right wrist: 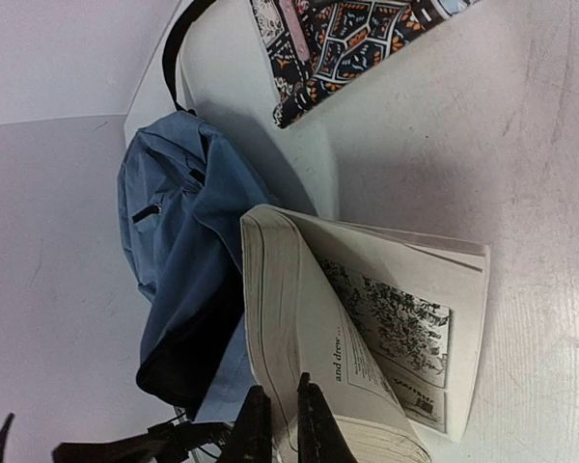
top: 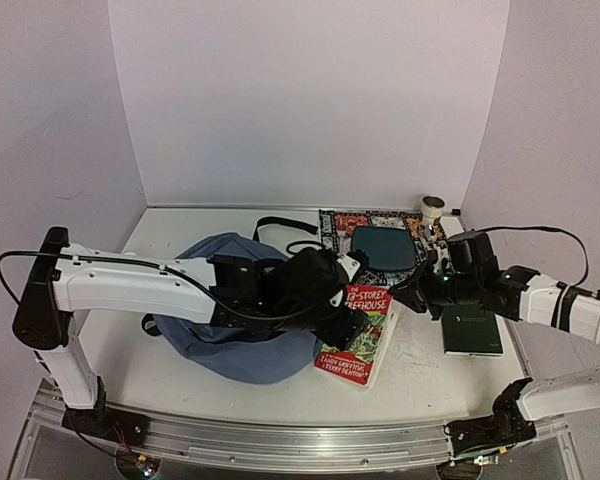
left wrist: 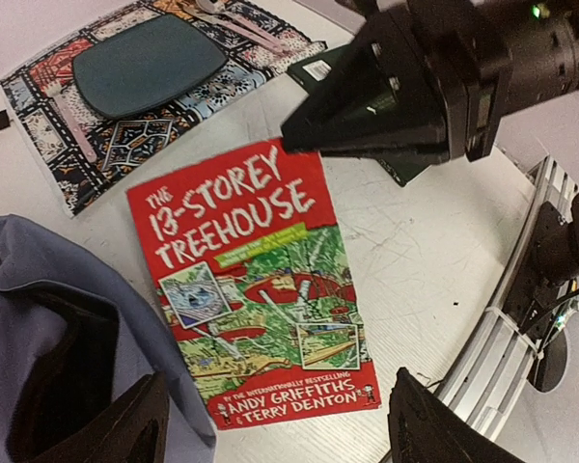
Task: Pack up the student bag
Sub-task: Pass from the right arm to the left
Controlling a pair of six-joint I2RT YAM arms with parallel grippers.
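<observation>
The student bag (top: 225, 330), a soft slate-blue backpack (right wrist: 179, 222) with black straps, lies slumped at the left with its dark opening (left wrist: 63, 376) facing the book. Beside it lies a red paperback, "The 13-Storey Treehouse" (left wrist: 256, 280). My left gripper (left wrist: 280, 439) hangs open over the book's near end, one finger above the bag's edge and the other above bare table. My right gripper (right wrist: 285, 405) is shut on the book's far edge (top: 380, 297). It pinches a thick sheaf of pages (right wrist: 289, 318) and lifts it, so an illustrated page shows underneath.
A patterned mat (top: 340, 228) at the back holds a dark teal flat pouch (top: 385, 248) and pink cutlery (left wrist: 236, 24). A dark green notebook (top: 470, 330) lies right of the book. A small container (top: 433, 207) stands by the back wall. The table's metal rail (left wrist: 507, 318) runs close by.
</observation>
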